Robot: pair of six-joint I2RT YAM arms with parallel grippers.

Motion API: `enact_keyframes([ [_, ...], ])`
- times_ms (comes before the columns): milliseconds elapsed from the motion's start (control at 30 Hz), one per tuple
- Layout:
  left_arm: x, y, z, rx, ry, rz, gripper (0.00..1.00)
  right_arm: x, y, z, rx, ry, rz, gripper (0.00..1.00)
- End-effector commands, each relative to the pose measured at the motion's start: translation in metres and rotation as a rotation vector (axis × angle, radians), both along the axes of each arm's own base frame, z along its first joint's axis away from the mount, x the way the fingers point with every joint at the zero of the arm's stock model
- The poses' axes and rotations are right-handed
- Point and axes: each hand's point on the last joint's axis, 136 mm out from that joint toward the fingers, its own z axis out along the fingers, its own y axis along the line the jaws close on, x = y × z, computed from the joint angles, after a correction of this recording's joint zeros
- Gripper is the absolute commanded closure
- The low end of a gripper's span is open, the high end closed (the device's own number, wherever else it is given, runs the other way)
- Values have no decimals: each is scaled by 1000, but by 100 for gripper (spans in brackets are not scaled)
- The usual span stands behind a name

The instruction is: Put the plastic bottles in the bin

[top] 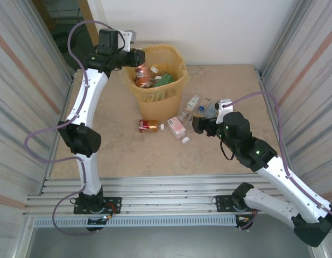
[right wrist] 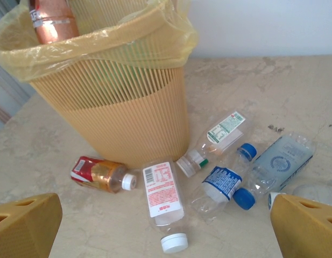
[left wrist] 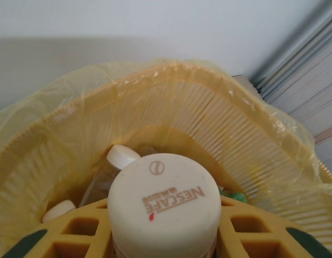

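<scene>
The left gripper (left wrist: 164, 239) has its yellow fingers (left wrist: 74, 234) clamped on a Nescafé bottle (left wrist: 164, 201) just below the cream cap, which faces the wrist camera between them. The bottle hangs in the mouth of the bin (left wrist: 219, 115), ringed by the ribbed orange-yellow wall and the translucent liner. Beneath it in the bin lie other bottles, two showing as white caps (left wrist: 122, 156); the overhead view also shows a green bottle (top: 164, 80) in there. The right gripper (right wrist: 166, 228) stands spread wide and holds nothing, high over the table (right wrist: 295, 91), well apart from the bin. Straight ahead between its fingers (right wrist: 26, 228) lies a clear bottle with a red-and-white label (right wrist: 164, 194), its white cap pointing back at the jaws. Left of that, at the bin's foot, lies a red-labelled bottle of brown drink (right wrist: 98, 174). To the right lie two crushed clear bottles with blue caps (right wrist: 222, 183), side by side. Beyond them, a clear bottle with a green-and-white label (right wrist: 219, 134) lies close to the bin's base.
</scene>
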Motion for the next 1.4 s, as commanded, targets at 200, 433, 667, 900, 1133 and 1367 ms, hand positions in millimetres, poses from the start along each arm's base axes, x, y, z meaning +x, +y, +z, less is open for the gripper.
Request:
enact_keyframes([
  [200, -3, 12, 14, 55, -42, 40, 44, 4, -6, -9, -10, 27, -54, 2],
  [433, -6, 14, 24, 58, -71, 49, 39, 7, -11, -11, -27, 41, -93, 2],
  [667, -21, 8, 43, 78, -133, 37, 38, 14, -29, -19, -44, 75, -193, 2],
  [900, -50, -1, 66, 117, -233, 25, 31, 22, -53, -31, -15, 135, -307, 2],
  [1133, -90, 2, 87, 102, -338, 36, 20, 24, -101, -52, 41, 241, -517, 2],
  [1367, -134, 15, 87, 39, -406, 76, 5, 26, -131, -75, 141, 375, -630, 2],
])
